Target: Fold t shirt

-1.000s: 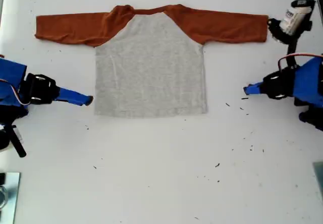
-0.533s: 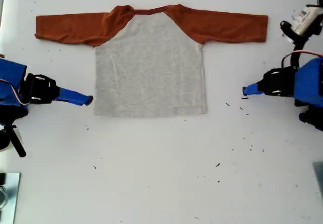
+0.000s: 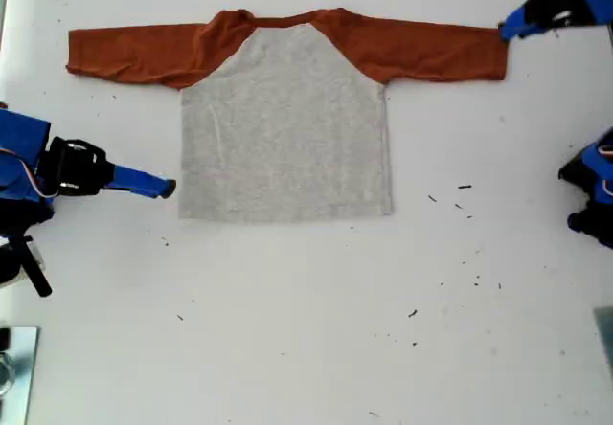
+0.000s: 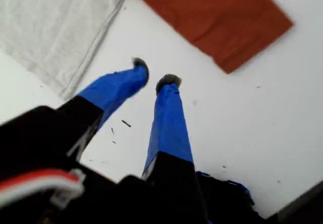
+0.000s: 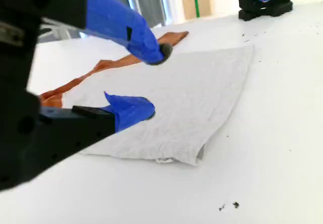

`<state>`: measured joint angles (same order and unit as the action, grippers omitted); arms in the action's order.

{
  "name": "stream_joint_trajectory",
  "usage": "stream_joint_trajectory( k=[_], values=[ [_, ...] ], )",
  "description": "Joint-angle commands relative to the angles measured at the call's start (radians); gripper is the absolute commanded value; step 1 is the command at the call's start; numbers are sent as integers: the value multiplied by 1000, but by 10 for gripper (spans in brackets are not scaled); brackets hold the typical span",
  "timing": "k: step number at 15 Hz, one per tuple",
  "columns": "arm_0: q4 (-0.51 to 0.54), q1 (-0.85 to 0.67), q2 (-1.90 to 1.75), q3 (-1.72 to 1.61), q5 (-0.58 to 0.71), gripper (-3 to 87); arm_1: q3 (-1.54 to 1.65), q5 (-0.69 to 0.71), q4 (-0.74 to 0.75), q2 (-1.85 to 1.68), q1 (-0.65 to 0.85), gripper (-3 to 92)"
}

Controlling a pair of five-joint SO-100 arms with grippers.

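Fingers [image 4: 169, 118] on my first gripper [image 4: 154, 73] were two, blue with dark rounded tips, and you had them only a narrow gap apart with nothing between them. In the exterior view that gripper [image 3: 508, 29] sat at the top right, just at the cuff of one sleeve [image 3: 436, 52]. My second gripper [image 5: 151, 81] also had two blue fingers, and you had them spread wide and empty, one above the other over the hem edge of the cloth. In the exterior view it [image 3: 165, 190] lay at the left, beside the lower corner of the shirt.

The one small raglan t shirt [image 3: 287, 128], a soft light heather-grey knit body with two long rust-orange sleeves and an orange neckline, lay flat and spread out, plain side up. Both sleeves stretched straight out to the sides. It rested on the smooth white table [image 3: 306, 348], which carried scattered tiny dark specks [image 3: 465, 188].
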<state>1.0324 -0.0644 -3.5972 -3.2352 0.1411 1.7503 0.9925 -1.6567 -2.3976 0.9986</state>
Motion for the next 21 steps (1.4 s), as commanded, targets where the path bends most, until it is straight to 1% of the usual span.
stream_joint_trajectory(
  k=[1, 2, 3, 5, 7, 9, 10, 11, 12, 13, 17, 18, 20, 21],
  values=[
    [-31, 3, -8, -11, 41, -3, -169, 167, 6, 129, 173, 272],
    [-38, 3, -8, -11, 41, -3, -163, 225, 52, 164, 227, 292],
    [-35, 8, -8, -11, 57, -3, -89, 276, 138, 176, 281, 310],
    [-25, 0, -8, -11, 57, 4, 153, 350, 382, 206, 354, 302],
    [-12, -28, -8, -11, 57, 13, 356, 388, 609, 270, 374, 292],
    [-9, -63, -8, -11, 60, -3, 500, 397, 813, 333, 379, 270],
    [-9, -66, -8, -11, 60, -3, 526, 390, 871, 382, 364, 265],
    [-11, -64, -8, -11, 60, -3, 534, 379, 908, 426, 347, 184],
    [-11, -72, -8, -11, 60, -3, 537, 365, 931, 448, 331, 36],
    [-11, -78, -8, -11, 60, -3, 534, 365, 934, 448, 321, 34],
    [-11, -43, -8, -11, 60, -3, 356, 380, 672, 202, 331, 33],
    [-9, -43, -8, -11, 60, -3, 327, 368, 630, 152, 330, 33],
    [-9, -43, -8, -11, 60, -3, 267, 314, 568, 69, 275, 33],
    [-9, -37, -8, -11, 60, -3, 192, 267, 531, 43, 198, 33]
  ],
)
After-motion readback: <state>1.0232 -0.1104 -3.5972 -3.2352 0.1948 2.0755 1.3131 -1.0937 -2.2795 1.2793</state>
